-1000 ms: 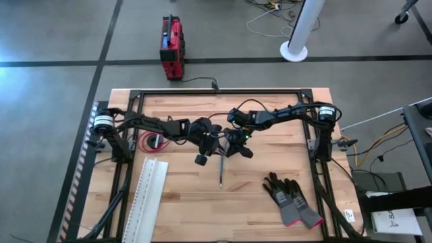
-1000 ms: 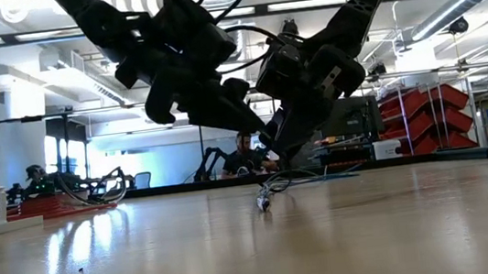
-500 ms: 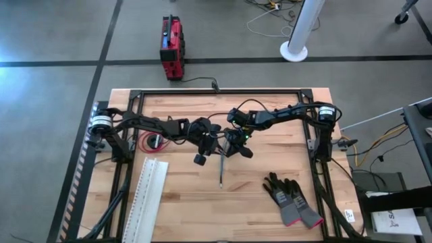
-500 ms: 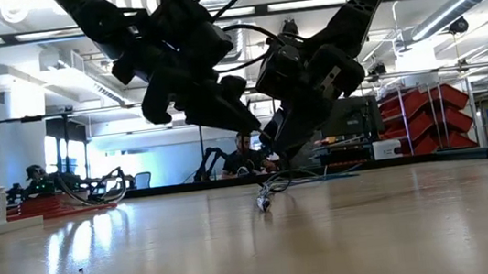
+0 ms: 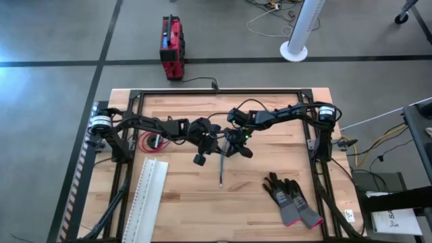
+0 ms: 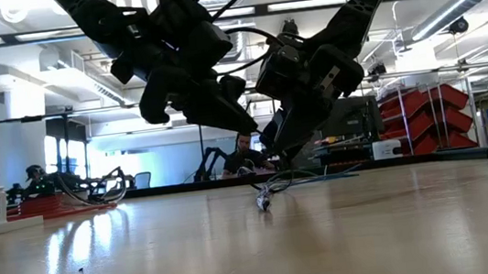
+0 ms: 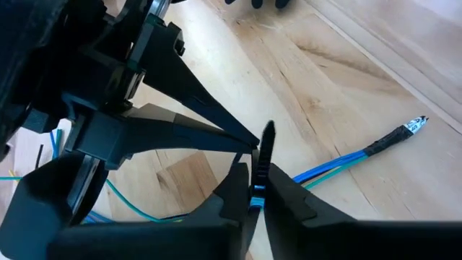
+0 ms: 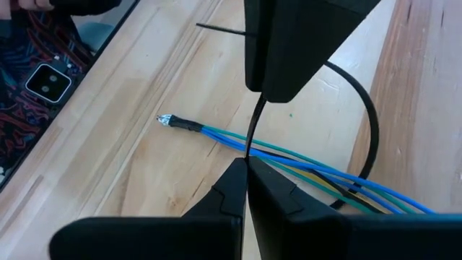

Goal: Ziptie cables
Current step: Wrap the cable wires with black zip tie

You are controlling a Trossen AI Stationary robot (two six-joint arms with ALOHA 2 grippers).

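The cables are a thin bundle of blue, green and yellow wires with a dark taped end, lying flat on the wooden table near its middle. Both grippers meet just above the bundle's far part. My left gripper and my right gripper are each shut on a thin black ziptie that runs between them. A black loop arcs over the wires. In the low view both grippers hang a little above the table. My left gripper pinches the ziptie's strap between its two fingertips; a short piece stands out past them. The strap is clear of the table. My right gripper pinches the thin strap between its fingertips, slanting down from the table's right. The strap runs straight from there to the other gripper.
A pair of black gloves lies at the near right. A long white slotted strip lies at the near left, with a red and black wire coil beyond it. A red box stands on the floor behind the table.
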